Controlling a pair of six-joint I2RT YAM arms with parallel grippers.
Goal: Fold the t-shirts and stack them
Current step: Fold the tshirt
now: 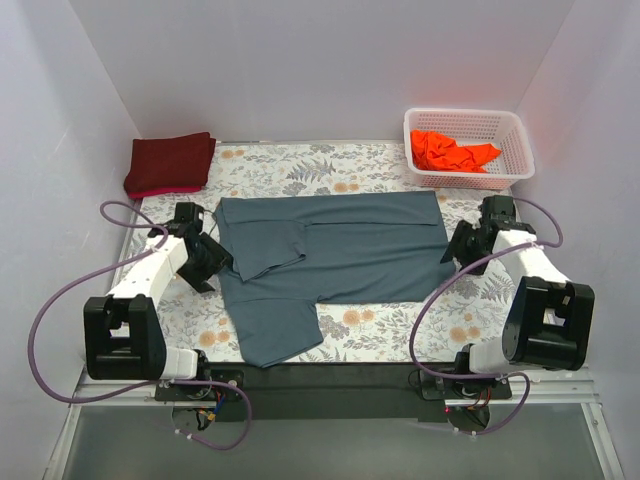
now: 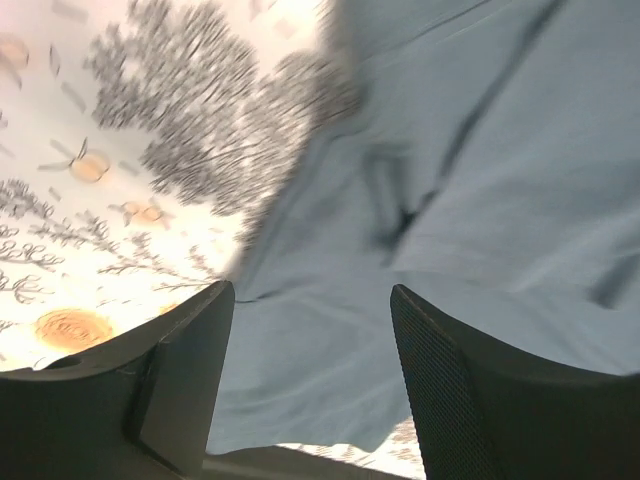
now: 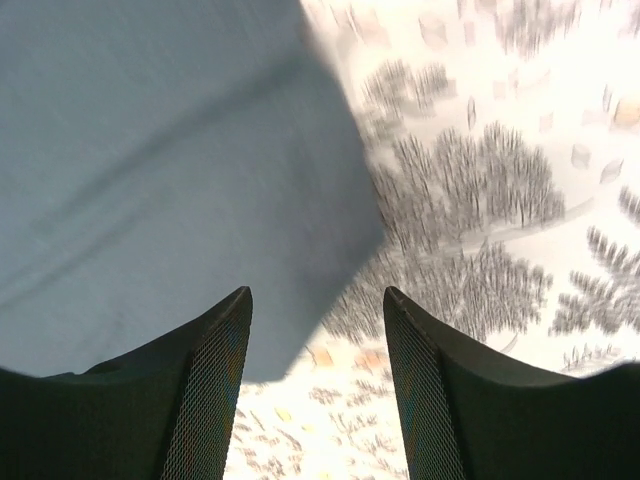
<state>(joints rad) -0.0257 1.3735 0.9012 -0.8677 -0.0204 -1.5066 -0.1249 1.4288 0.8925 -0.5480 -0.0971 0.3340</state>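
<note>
The slate blue-grey t-shirt (image 1: pixel 330 262) lies spread on the flowered table, one sleeve folded in over its left part and one sleeve sticking out toward the front. It fills the middle and right of the left wrist view (image 2: pixel 480 190) and the left of the right wrist view (image 3: pixel 150 160). My left gripper (image 1: pixel 218 262) is open and empty at the shirt's left edge, jaws over the cloth (image 2: pixel 312 300). My right gripper (image 1: pixel 455 250) is open and empty over the shirt's right edge (image 3: pixel 316 300). A folded dark maroon t-shirt (image 1: pixel 170 163) lies at the back left. A bright orange t-shirt (image 1: pixel 452 152) is bunched in the basket.
The white lattice basket (image 1: pixel 468 176) stands at the back right corner. White walls close in the table on three sides. Purple cables loop beside both arm bases. The flowered tablecloth (image 1: pixel 400 335) shows in front of the shirt.
</note>
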